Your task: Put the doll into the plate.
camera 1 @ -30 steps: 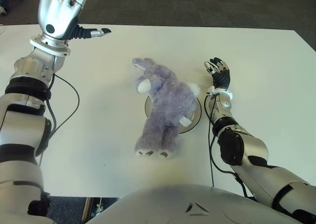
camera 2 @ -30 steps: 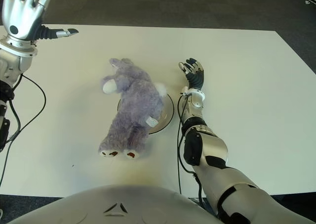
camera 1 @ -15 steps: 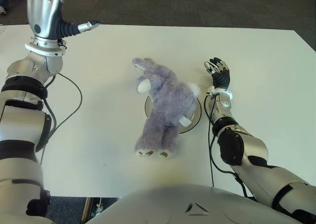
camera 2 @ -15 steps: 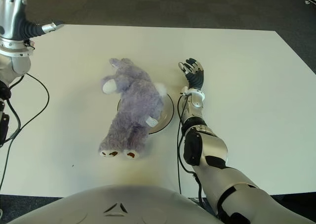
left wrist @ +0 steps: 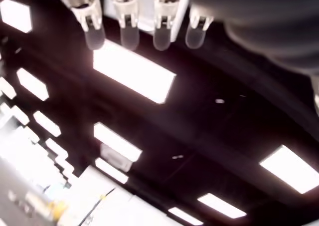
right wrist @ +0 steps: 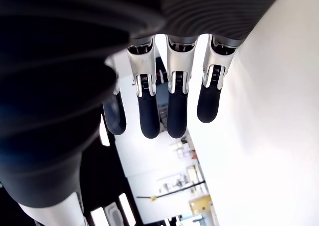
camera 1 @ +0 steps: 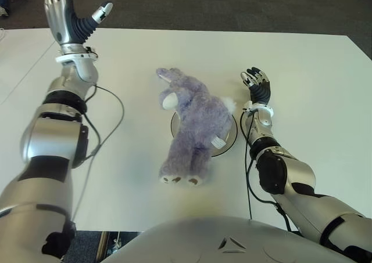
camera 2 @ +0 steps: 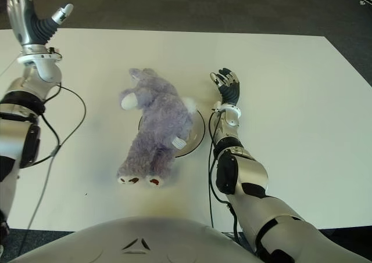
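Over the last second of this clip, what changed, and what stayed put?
The left hand, open and empty, turned at the table's far left corner and its arm swung inward. The purple doll stayed across the plate, feet on the table; the right hand stayed open beside it.

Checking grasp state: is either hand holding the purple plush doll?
No: the purple plush doll lies across the round plate, with the left hand raised away and the right hand open beside it.

A fluffy lavender doll (camera 1: 195, 122), a plush animal with a white muzzle and a small white tag, lies stretched across a round silver plate (camera 1: 230, 140). Its body covers most of the plate, just left of the right hand (camera 1: 256, 84); head and feet overhang onto the table (camera 1: 302, 89).
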Motion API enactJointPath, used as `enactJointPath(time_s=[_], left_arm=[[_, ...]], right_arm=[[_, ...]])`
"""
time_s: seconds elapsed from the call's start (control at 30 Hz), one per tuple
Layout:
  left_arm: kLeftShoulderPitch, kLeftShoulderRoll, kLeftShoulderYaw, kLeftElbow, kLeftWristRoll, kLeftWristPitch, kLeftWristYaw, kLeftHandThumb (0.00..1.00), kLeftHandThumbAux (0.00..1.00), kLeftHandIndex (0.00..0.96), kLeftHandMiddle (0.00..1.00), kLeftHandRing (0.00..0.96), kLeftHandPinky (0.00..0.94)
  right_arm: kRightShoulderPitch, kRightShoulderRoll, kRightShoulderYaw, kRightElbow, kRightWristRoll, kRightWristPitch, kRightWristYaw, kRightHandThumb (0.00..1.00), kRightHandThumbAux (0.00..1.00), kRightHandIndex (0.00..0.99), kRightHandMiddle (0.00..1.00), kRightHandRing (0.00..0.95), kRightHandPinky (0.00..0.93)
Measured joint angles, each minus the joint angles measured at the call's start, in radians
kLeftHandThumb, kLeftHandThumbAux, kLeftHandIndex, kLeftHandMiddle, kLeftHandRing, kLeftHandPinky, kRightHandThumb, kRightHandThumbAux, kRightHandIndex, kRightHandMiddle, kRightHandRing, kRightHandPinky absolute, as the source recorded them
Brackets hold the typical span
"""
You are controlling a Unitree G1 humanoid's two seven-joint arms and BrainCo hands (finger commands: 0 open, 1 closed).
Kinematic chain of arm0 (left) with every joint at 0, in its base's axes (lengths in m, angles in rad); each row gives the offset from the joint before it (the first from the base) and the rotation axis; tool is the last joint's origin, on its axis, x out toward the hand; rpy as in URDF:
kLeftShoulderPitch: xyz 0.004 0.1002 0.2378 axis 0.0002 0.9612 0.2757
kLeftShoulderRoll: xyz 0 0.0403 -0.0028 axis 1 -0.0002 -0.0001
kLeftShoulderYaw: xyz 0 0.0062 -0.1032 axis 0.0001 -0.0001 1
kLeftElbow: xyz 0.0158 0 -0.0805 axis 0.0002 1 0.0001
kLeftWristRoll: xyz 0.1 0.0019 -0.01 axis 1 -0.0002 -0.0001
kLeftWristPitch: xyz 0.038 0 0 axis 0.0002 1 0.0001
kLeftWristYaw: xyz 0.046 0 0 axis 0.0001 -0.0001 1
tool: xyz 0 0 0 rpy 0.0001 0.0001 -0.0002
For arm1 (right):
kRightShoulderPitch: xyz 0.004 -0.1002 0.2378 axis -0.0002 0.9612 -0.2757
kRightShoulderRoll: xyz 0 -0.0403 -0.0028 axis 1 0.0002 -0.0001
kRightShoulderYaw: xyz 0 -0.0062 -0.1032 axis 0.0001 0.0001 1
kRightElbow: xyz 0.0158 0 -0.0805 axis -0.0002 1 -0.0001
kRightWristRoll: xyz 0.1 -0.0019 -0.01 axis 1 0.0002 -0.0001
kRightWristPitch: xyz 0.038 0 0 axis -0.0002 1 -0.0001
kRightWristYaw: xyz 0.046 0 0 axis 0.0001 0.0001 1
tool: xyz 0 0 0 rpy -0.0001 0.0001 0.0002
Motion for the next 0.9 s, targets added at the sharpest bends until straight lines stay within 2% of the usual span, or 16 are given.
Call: enactJointPath(time_s=[0.17, 0.3, 0.43, 0.63, 0.8, 0.9], left_arm=[[0.018, -0.115, 0.12, -0.002, -0.184, 0.054, -0.196, 0.0, 0.336, 0.0, 0.0, 0.0, 0.0], [0.07, -0.207, 0.215, -0.012, -0.324, 0.061, -0.348, 0.0, 0.349, 0.0, 0.0, 0.0, 0.0], [0.142, -0.265, 0.282, -0.009, -0.415, 0.079, -0.452, 0.0, 0.353, 0.0, 0.0, 0.0, 0.0], [0.28, -0.316, 0.342, -0.01, -0.488, 0.053, -0.571, 0.0, 0.398, 0.0, 0.0, 0.0, 0.0], [0.307, -0.323, 0.368, -0.02, -0.517, 0.013, -0.638, 0.0, 0.429, 0.0, 0.0, 0.0, 0.0], [0.328, -0.341, 0.37, -0.026, -0.522, -0.034, -0.653, 0.0, 0.43, 0.0, 0.0, 0.0, 0.0]], right_arm=[[-0.001, 0.0, 0.0, -0.001, 0.0, 0.0, 0.0, 0.093, 0.829, 0.279, 0.282, 0.262, 0.25], [-0.001, 0.003, 0.0, -0.001, 0.0, 0.0, 0.0, 0.101, 0.836, 0.284, 0.284, 0.264, 0.25], [-0.003, 0.008, -0.001, -0.001, 0.001, 0.0, 0.0, 0.108, 0.839, 0.289, 0.286, 0.266, 0.245], [-0.002, 0.009, -0.005, -0.001, 0.003, 0.0, 0.002, 0.109, 0.852, 0.288, 0.284, 0.256, 0.22], [0.001, 0.01, -0.009, 0.0, 0.005, 0.0, 0.007, 0.103, 0.859, 0.282, 0.278, 0.251, 0.223], [0.001, 0.01, -0.011, 0.0, 0.009, 0.0, 0.011, 0.101, 0.86, 0.28, 0.276, 0.25, 0.225]])
